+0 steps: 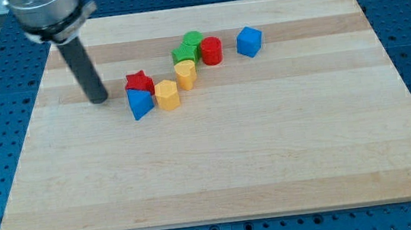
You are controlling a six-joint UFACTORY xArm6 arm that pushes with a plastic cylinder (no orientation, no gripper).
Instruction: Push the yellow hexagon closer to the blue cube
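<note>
Grey flange, dark rod

A round, silvery-grey metal flange carries a straight, smooth, matte near-black cylindrical rod, uniform in width down to my tip (99,101), which is blunt.

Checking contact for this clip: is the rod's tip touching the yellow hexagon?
No. My tip stands at the view's left of the blue triangle, which lies between it and the yellow hexagon.
</note>
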